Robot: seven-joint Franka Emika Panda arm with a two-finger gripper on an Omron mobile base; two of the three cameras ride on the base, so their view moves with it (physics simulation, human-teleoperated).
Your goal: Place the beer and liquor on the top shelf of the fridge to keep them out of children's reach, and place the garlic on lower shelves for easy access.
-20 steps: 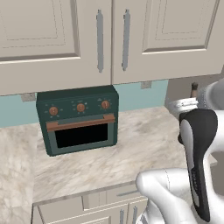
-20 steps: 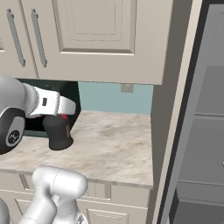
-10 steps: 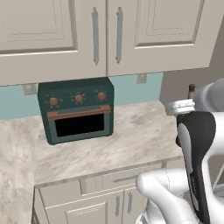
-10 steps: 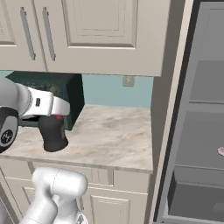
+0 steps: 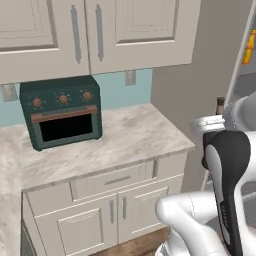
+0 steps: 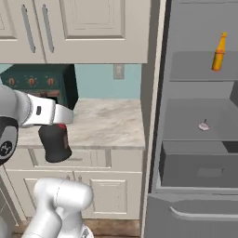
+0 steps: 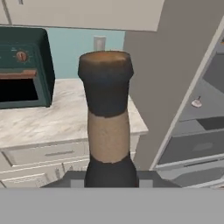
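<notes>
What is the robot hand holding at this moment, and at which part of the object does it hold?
The hand holds the liquor, the squat black bottle. It grips near the top, at the neck, and the wide body hangs below it, in front of the counter.

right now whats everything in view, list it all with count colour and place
beer: 1, orange-amber, upright on top shelf of the fridge
garlic: 1, pale pinkish, on the shelf below
fridge: 1, dark grey, open, right of counter
liquor: 1, black, held off the counter
oven: 1, dark green, on counter
counter: 1, pale marble, above cream drawers
upper cabinets: cream, above oven
outlets: 2, on blue wall
tool: 1, shut on the liquor
</notes>
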